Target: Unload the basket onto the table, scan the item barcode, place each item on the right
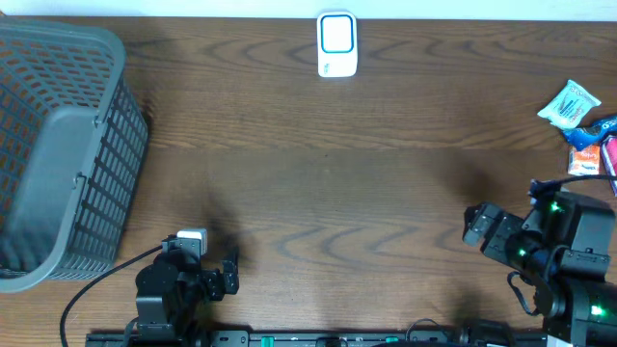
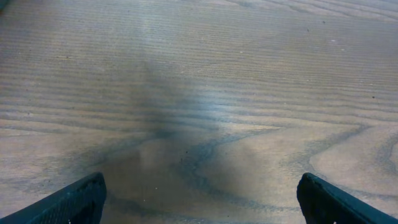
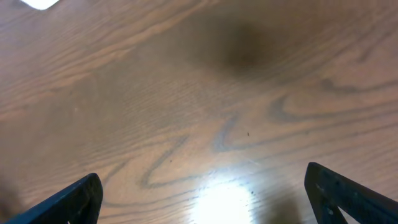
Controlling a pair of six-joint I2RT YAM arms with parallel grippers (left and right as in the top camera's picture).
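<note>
The white scanner (image 1: 336,44) with a blue-framed face lies at the table's far middle edge. The items are small packets at the far right: a white-and-green one (image 1: 569,104), a blue one (image 1: 594,129) and an orange one (image 1: 584,162). No barcode shows on any of them. My left gripper (image 1: 229,271) hangs open near the front left, with only bare wood between its fingers (image 2: 200,199). Near the front right, a little below the packets, my right gripper (image 1: 473,226) is open and empty (image 3: 202,199). A white corner (image 3: 40,3) shows at the right wrist view's top left.
A large grey mesh basket (image 1: 101,164) fills the left side of the wooden table (image 1: 337,173). A black cable (image 1: 96,280) runs from the left arm towards the front edge.
</note>
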